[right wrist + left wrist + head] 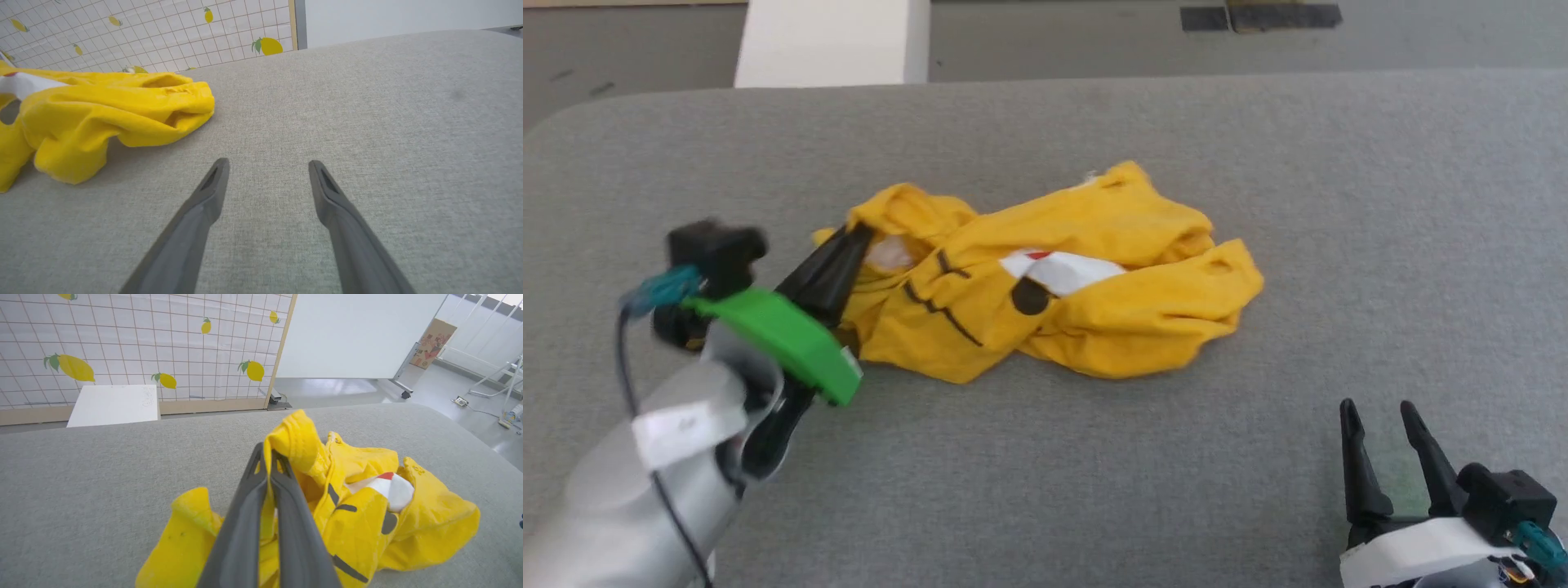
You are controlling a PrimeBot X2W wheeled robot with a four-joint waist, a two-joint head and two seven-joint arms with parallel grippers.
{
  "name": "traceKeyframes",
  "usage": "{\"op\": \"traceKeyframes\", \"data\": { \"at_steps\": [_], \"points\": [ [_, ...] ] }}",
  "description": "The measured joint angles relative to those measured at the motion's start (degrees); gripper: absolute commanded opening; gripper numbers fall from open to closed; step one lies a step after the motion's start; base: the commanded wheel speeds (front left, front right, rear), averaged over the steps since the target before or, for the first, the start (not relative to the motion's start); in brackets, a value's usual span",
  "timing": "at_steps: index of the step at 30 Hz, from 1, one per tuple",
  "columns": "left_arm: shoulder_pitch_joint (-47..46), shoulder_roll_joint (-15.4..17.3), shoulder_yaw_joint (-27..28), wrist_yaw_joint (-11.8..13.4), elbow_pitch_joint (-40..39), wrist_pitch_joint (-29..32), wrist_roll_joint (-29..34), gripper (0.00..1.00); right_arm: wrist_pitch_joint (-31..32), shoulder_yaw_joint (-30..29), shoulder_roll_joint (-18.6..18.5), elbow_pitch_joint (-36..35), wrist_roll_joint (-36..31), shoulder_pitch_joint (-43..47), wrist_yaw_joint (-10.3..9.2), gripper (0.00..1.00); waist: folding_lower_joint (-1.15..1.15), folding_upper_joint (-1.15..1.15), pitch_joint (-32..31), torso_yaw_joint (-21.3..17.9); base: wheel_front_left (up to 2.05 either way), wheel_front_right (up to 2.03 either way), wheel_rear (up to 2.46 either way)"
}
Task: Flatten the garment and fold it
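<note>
The garment (1086, 278), a mustard-yellow T-shirt with a white patch, a red spot and dark stripes, lies crumpled in a heap in the middle of the grey table. My left gripper (856, 233) is shut on a fold at the heap's left end. In the left wrist view the left gripper (269, 455) pinches a raised yellow edge of the garment (367, 522) between its dark fingers. My right gripper (1376, 412) stands open near the table's front right, apart from the cloth. Seen from the right wrist, the right gripper (267, 165) holds nothing, and the garment (102, 106) lies to its upper left.
The grey padded table (1380, 204) has its far edge just beyond the heap, with floor behind it. A white box (833, 41) stands past the far edge at left. A tiled lemon-print panel (143, 347) and a whiteboard (359, 330) stand further back.
</note>
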Motion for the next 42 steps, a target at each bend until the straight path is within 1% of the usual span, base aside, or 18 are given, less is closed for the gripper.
{"op": "traceKeyframes", "data": {
  "at_steps": [1,3,4,6,8,10,12,14,15,16,17,19,23,29,32,36,38,42],
  "points": [
    [2.2,0.6,1.9,1.5,-1.8,-0.3,0.2,0.0,0.0,-0.1,0.0,0.1,0.0,0.2,0.0,1.0,0.0,0.0,-0.3,0.4,0.0,0.0,0.0],
    [9.0,0.6,12.2,6.2,-8.7,-0.3,2.8,0.0,0.0,-0.5,0.0,0.2,0.0,0.7,0.0,1.0,0.0,0.0,-1.0,1.5,0.0,0.0,0.0],
    [12.9,-0.1,17.8,7.8,-12.4,-0.4,4.6,0.0,0.0,-0.7,0.0,0.2,0.0,0.8,0.0,1.0,-0.01,0.0,-1.3,2.1,0.0,0.0,0.0],
    [20.9,-1.7,23.5,9.2,-16.6,-0.7,7.3,0.0,0.0,-0.9,0.0,0.2,-0.1,0.8,0.0,1.0,-0.01,0.0,-1.7,3.1,0.0,0.0,0.0],
    [30.0,-4.5,26.2,9.6,-17.7,-0.7,8.0,0.0,0.0,-1.0,0.0,0.5,-0.4,0.8,0.0,1.0,-0.01,0.0,-2.0,4.0,0.0,0.0,0.0],
    [38.0,-7.1,26.0,9.4,-16.7,-0.7,8.1,0.0,0.0,-0.8,0.0,0.8,-0.5,0.8,0.0,1.0,-0.01,0.0,-2.3,4.9,0.0,0.0,0.0],
    [41.5,-8.8,25.9,9.1,-14.2,-0.7,8.3,0.0,0.0,-0.6,0.0,1.2,-0.6,0.8,0.0,1.0,-0.01,0.0,-2.5,5.7,0.0,0.0,0.0],
    [42.2,-9.2,24.6,8.8,-10.8,-0.7,10.5,0.0,0.0,-0.3,0.0,1.7,-0.9,0.8,0.0,1.0,-0.01,0.0,-2.7,6.6,0.0,0.0,0.0],
    [42.1,-9.7,24.6,8.5,-10.0,-0.7,10.6,0.14,0.0,-0.2,0.0,1.9,-1.0,0.8,0.0,1.0,-0.01,0.0,-2.9,6.9,0.0,0.0,0.0],
    [42.0,-10.5,24.8,8.1,-9.3,-0.7,10.7,0.67,0.0,-0.2,0.0,2.0,-1.0,0.8,0.0,1.0,-0.01,0.0,-3.0,7.2,0.0,0.0,0.0],
    [41.9,-11.4,25.3,7.5,-9.1,-0.7,10.8,1.0,0.0,-0.2,0.0,2.0,-1.0,0.8,0.0,1.0,-0.01,0.0,-3.2,7.5,0.0,0.0,0.0],
    [41.4,-12.6,26.5,6.7,-9.3,-0.7,11.0,1.0,0.0,-0.3,0.0,2.0,-1.1,0.7,0.0,1.0,-0.01,0.0,-3.5,8.0,0.0,0.0,0.0],
    [40.1,-13.2,29.2,4.6,-11.1,-0.7,12.2,1.0,0.2,-0.3,0.0,2.2,-1.4,0.7,0.0,1.0,-0.01,0.0,-4.3,8.4,0.0,0.0,0.0],
    [39.7,-16.5,36.1,2.0,-20.3,-0.7,15.7,1.0,0.3,-0.4,0.0,2.4,-1.3,0.7,0.0,1.0,-0.01,0.0,-5.4,7.9,0.0,0.0,0.0],
    [39.8,-19.9,40.6,0.9,-24.6,-0.7,19.7,1.0,0.3,-0.3,0.0,2.4,-1.2,0.8,0.0,1.0,-0.01,0.0,-5.8,7.4,0.0,0.0,0.0],
    [40.5,-24.3,45.3,-0.1,-26.1,-0.7,26.9,1.0,0.3,-0.2,0.0,2.4,-0.9,0.8,0.0,1.0,-0.01,0.0,-6.1,6.7,0.0,0.0,0.0],
    [41.5,-25.2,46.3,-0.6,-25.7,-0.7,32.2,1.0,0.3,-0.1,0.0,2.4,-0.9,0.8,0.0,1.0,-0.01,0.0,-6.1,6.4,0.0,0.0,0.0],
    [43.6,-26.6,46.4,-1.5,-23.1,-0.7,38.5,1.0,0.3,0.0,0.0,2.3,-0.9,0.8,0.0,1.0,-0.01,0.0,-6.2,5.9,0.0,0.0,0.0]
  ]
}}
